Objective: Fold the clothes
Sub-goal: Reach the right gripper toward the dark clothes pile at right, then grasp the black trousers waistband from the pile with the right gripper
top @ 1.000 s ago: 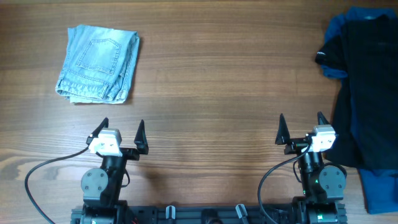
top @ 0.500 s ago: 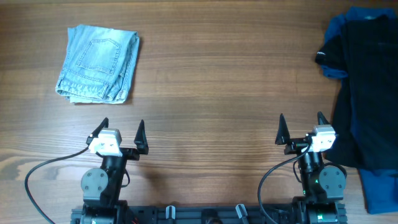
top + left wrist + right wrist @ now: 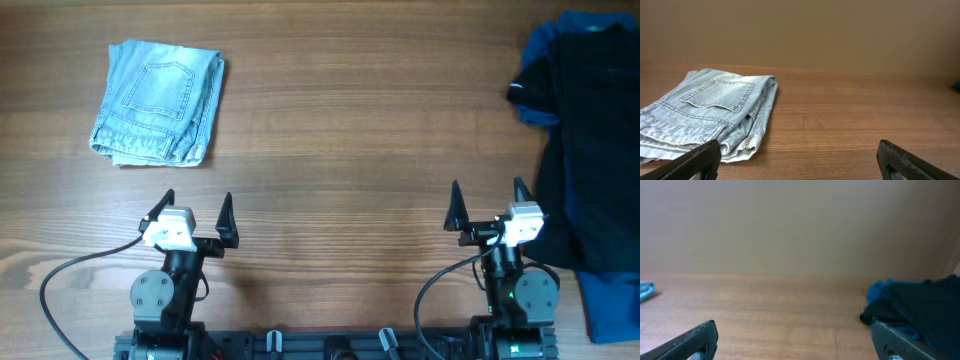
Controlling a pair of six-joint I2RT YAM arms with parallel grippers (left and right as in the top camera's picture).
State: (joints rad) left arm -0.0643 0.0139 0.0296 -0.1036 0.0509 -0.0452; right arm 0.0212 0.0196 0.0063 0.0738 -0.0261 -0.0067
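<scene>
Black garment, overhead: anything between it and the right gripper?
Nothing visible. Only bare table lies between the right gripper and the black garment just to its right; the folded jeans sit far left.

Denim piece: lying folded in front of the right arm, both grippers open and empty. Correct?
No. Overhead view shows the folded denim piece in front of the left gripper, not the right gripper. Both are open and empty.
</scene>
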